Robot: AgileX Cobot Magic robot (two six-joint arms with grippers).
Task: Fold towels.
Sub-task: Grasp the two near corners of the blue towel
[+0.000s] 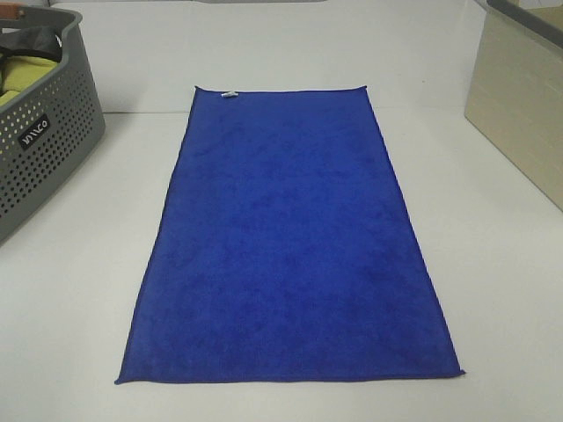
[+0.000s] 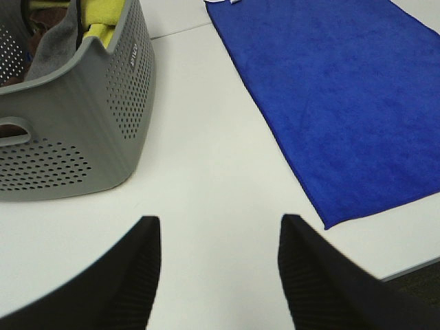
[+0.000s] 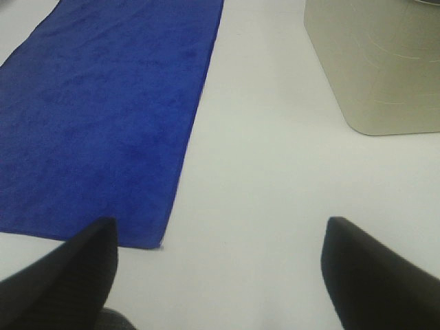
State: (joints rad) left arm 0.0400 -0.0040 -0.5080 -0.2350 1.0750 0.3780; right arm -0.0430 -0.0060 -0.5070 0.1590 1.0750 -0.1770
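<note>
At the near edge of the table (image 1: 79, 290), below what the high view took in, both grippers hung over bare surface. The left gripper (image 2: 220, 221) had its jaws part open with nothing between them, one near corner of the towel (image 2: 344, 89) lying a little beyond. The right gripper (image 3: 220, 223) was open and likewise empty, close to the other near corner. In the high view the towel lay flat and fully open down the centre of the frame, its near short hem across the lower part and its long sides running up to the far short edge, where a small white tag (image 1: 230, 94) showed. No fold or crease was visible, so I judged the task not begun: every fold was left to do, likely starting with grasps on the two near corners. Farther off, a grey basket (image 1: 44, 132) holding yellow-green cloth stood at the upper left and a beige bin (image 1: 519, 114) at the upper right, both apart from the towel.
</note>
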